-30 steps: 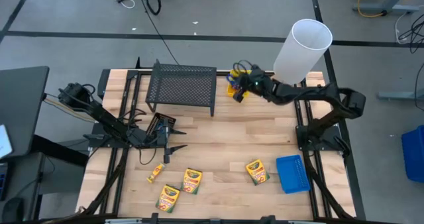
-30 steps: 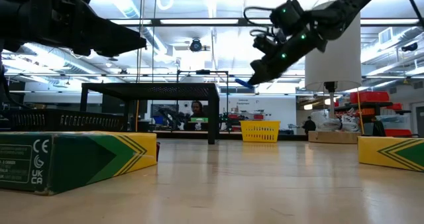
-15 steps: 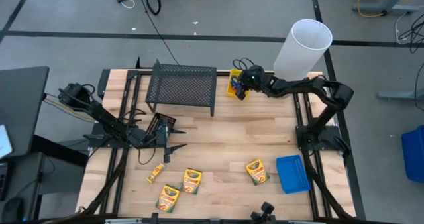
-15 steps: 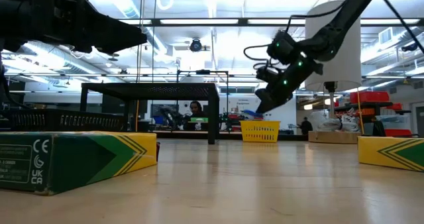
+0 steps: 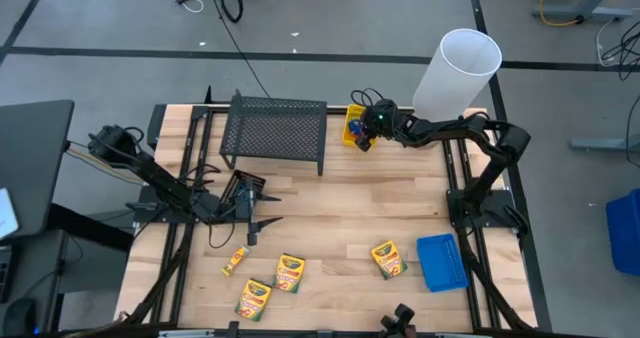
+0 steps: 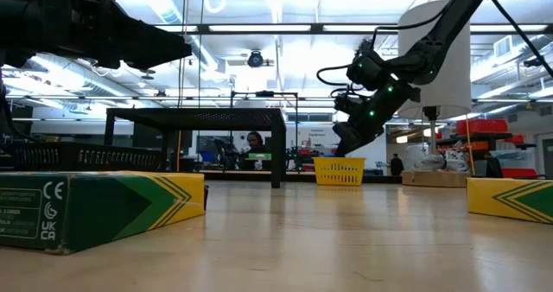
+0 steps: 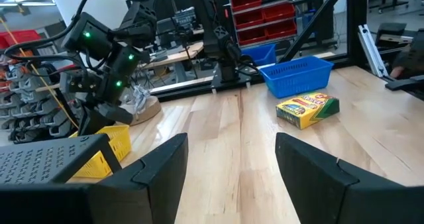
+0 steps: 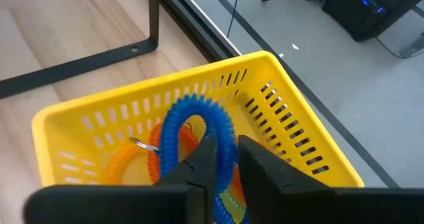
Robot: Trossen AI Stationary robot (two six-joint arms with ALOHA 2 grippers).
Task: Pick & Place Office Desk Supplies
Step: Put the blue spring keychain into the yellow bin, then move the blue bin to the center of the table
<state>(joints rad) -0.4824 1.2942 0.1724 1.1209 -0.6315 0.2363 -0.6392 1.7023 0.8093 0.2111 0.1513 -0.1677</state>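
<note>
The right claw (image 8: 222, 159) is hanging over the yellow bin (image 8: 278, 111) at the bench's far edge, its fingers slightly parted around a blue loop (image 8: 192, 114) already lying inside with orange ones, while two crayon boxes (image 5: 290, 272) are waiting near the open left claw (image 5: 252, 224)
</note>
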